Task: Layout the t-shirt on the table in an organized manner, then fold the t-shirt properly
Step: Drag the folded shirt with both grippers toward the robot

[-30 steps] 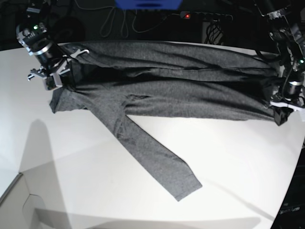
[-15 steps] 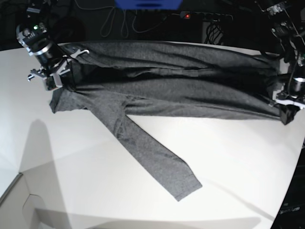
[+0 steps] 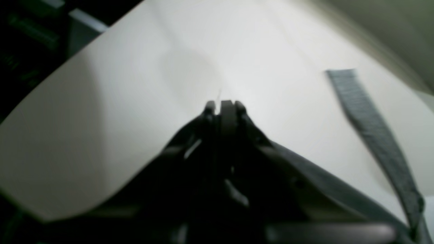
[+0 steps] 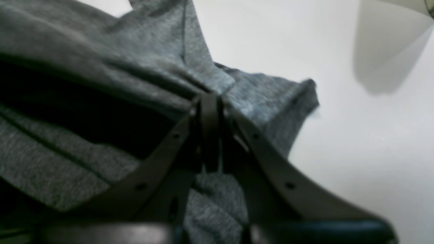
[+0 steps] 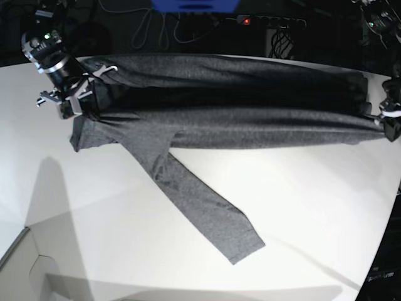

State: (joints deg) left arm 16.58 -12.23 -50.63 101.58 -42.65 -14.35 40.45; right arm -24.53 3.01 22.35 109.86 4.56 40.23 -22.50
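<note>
Right gripper (image 5: 78,103) clamped on t-shirt (image 5: 219,119) shoulder end, unmoved, at table (image 5: 301,207) far-left edge. Shirt pulled tauter, lower hem straighter than before; sleeve (image 5: 200,207) trails toward table middle. Left gripper (image 5: 390,125) clamped on hem, shifted farther right and up.

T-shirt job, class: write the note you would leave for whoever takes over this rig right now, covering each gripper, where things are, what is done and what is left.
Right gripper: shut on the t-shirt at one end.
Left gripper: shut on the other end, near the table edge.
The shirt is stretched taut between the two arms, bunched lengthwise; one sleeve trails diagonally across the table.
Done: both ends gripped and pulled out.
Left: lay it flat, spread body and sleeves, then fold. No fold made yet.
</note>
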